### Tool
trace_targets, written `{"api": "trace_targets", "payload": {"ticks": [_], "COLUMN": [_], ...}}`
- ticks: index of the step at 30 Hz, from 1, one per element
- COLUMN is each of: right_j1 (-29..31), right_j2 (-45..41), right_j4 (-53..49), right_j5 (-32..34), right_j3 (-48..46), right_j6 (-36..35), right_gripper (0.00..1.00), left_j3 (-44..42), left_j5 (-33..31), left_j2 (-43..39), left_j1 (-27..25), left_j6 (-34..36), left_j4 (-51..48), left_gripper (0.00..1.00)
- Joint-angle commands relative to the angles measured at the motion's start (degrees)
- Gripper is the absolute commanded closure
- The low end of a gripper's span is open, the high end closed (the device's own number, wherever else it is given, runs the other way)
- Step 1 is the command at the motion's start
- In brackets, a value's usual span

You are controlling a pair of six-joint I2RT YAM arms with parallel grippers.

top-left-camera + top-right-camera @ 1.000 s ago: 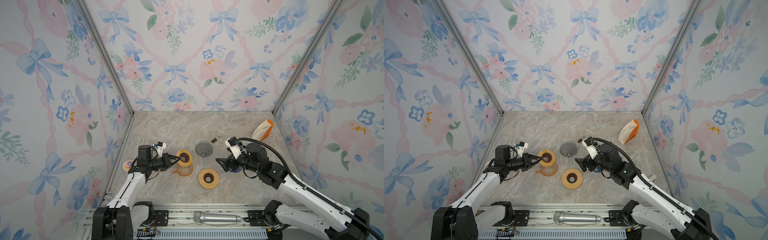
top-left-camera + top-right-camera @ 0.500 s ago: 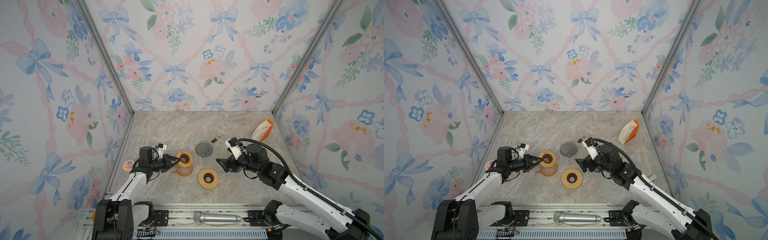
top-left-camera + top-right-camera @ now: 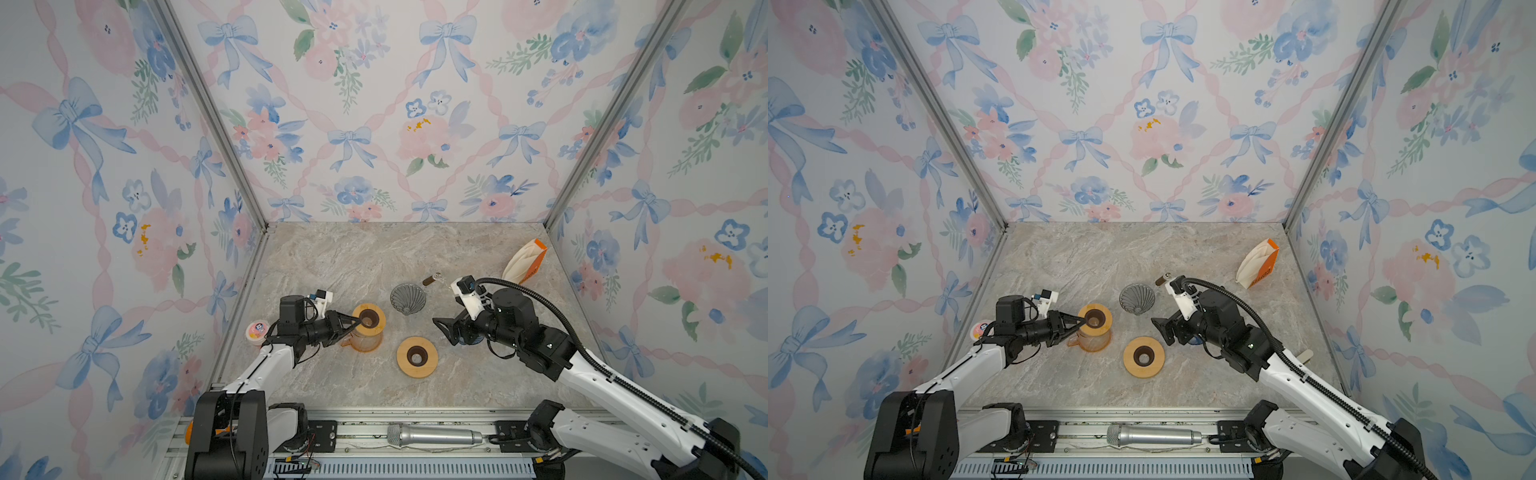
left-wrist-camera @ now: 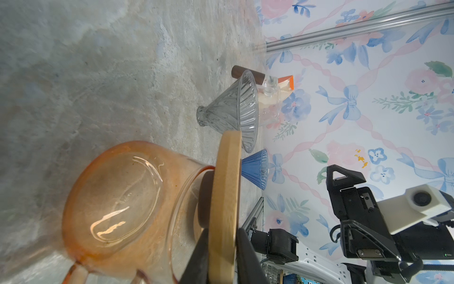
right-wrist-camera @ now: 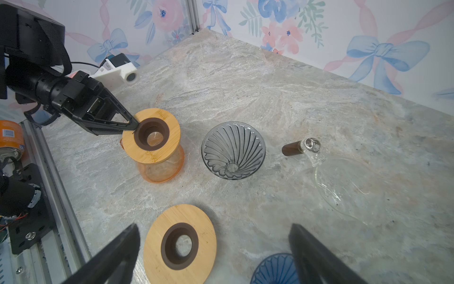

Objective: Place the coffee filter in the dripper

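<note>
- Barely anything different at the near edge: microphone (image 3: 434,436) on the front rail, loose wooden ring (image 3: 428,365) flat on the marble table (image 3: 374,257), both where they lay a second ago.
- Just beside that ring: right gripper (image 5: 213,227), hovering, jaws spread as wide as before, nothing between them; blue dripper (image 5: 275,269) tucked under the arm.
- Across from it: left gripper (image 3: 356,320), fingertips straddling the rim of a second wooden ring (image 3: 377,312), seated level on the orange carafe (image 3: 368,343).
- Only visible change here: a small shift of the left arm, ring lowered onto the carafe, carafe nudged slightly left. Cannot tell from the wrist view whether clamped on the rim or just letting go.
- Reads as the stand now set on the carafe, with release as the step in hand.
- Behind the carafe: grey dripper (image 3: 408,298), upright on the table, empty, apart from both grippers, not yet on either ring.
- Next to it: clear glass piece (image 3: 431,279) with a brown handle, lying on the table.
- Farthest, near the right wall: coffee filter pack (image 3: 524,262), white papers in an orange sleeve, untouched and well apart from everything else.
- Meaning for the task: filter step not started; dripper probably due onto the seated ring first, then a single paper to peel from the pack, thin and easy to take in twos.
</note>
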Motion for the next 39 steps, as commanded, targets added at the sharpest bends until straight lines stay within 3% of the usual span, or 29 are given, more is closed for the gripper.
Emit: {"api": "trace_targets", "payload": {"ticks": [1, 8, 18, 39], "right_j1": [0.8, 0.9, 0.9, 0.9], "right_j2": [-0.5, -0.5, -0.3, 1.6], "right_j4": [0.0, 0.3, -0.3, 0.2], "right_j5": [0.6, 0.7, 0.6, 1.3], "right_j3": [-0.8, -0.7, -0.1, 1.1], "right_j6": [0.1, 0.2, 0.0, -0.6], "right_gripper": [0.04, 0.03, 0.03, 0.03], "left_j3": [-0.2, 0.3, 1.1, 6.4], "left_j5": [-0.4, -0.6, -0.7, -1.9], "left_j2": [-0.1, -0.1, -0.1, -1.3], "left_j1": [0.5, 0.9, 1.9, 4.1], "left_j6": [0.1, 0.2, 1.0, 6.2], "left_j4": [-0.4, -0.4, -1.6, -8.9], "left_gripper": [0.80, 0.74, 0.53, 0.21]}}
